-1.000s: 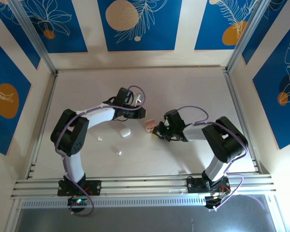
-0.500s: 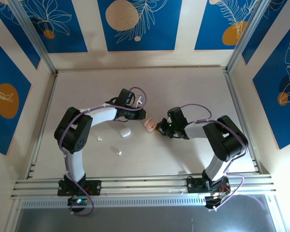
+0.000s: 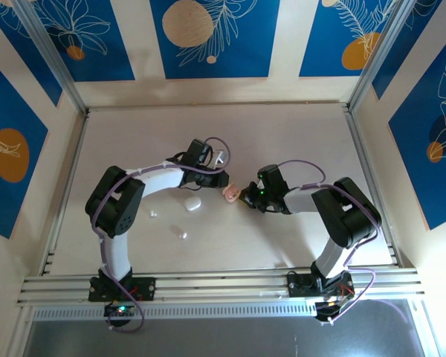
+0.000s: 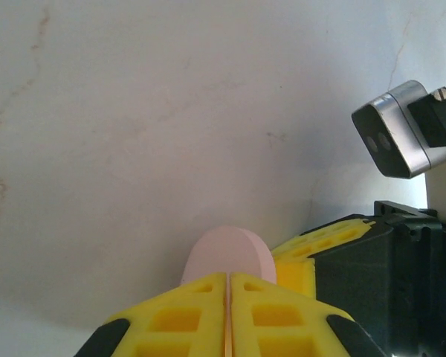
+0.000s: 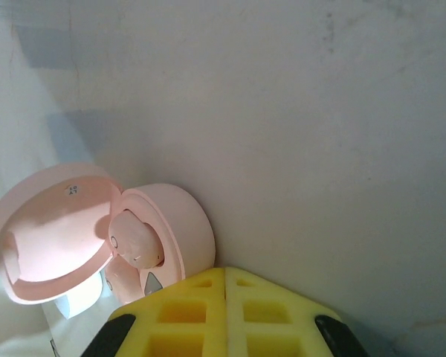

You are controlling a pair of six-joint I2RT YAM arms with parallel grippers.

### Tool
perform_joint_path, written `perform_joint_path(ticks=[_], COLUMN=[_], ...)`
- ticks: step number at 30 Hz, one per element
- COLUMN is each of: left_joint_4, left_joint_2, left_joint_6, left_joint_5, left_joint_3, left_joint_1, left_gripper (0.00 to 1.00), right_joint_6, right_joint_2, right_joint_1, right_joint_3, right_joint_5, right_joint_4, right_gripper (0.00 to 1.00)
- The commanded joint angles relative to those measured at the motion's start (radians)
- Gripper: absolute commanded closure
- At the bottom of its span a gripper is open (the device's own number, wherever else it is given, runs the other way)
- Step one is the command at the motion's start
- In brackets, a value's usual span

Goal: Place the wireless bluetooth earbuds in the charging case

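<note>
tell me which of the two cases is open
The pink case: its lid is flipped open, with a pink bud seated inside. The white case beside it looks shut.

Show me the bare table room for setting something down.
Free: the far strip of the table beyond the left gripper and right gripper; the far right corner; the near middle before the rail. Crowded: the centre, where both grippers meet at the pink case, with the white case and two white buds to its left.

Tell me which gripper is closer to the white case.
Left. The left gripper sits just up and right of the white case; the right gripper is farther right, beyond the pink case.
</note>
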Motion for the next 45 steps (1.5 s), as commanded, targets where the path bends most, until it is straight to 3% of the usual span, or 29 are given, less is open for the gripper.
perform_joint_path(ticks=[1, 12, 16, 21, 33, 39, 45], left_joint_4=[-0.001, 0.011, -0.011, -0.037, 0.165, 0.27, 0.348], left_joint_2=[0.008, -0.063, -0.152, -0.301, -0.875, -1.156, -1.342], left_joint_6=[-0.016, -0.034, -0.018, 0.02, 0.069, 0.083, 0.092], left_joint_5=[0.005, 0.001, -0.038, -0.106, -0.293, -0.346, -0.42], left_joint_3=[-0.019, -0.05, -0.062, -0.097, -0.51, -0.731, -0.893], left_joint_1=[-0.016, -0.036, -0.034, -0.031, -0.031, -0.031, -0.032], left_gripper=[0.92, 0.91, 0.83, 0.65, 0.27, 0.0, 0.0], right_joint_6=[-0.009, -0.023, -0.062, -0.183, -0.441, -0.475, -0.467], right_joint_2=[0.018, -0.091, -0.226, -0.322, -0.44, -0.526, -0.578], right_joint_1=[0.001, -0.001, 0.004, 0.019, 0.083, 0.125, 0.158], right_joint_3=[0.018, -0.029, -0.059, 0.012, 0.204, 0.205, 0.17], right_joint_5=[0.003, 0.041, 0.082, 0.087, 0.169, 0.185, 0.187], right_joint_4=[-0.001, -0.089, -0.182, -0.356, -0.734, -0.806, -0.826], right_gripper=[1.0, 1.0, 1.0, 0.98, 0.76, 0.54, 0.31])
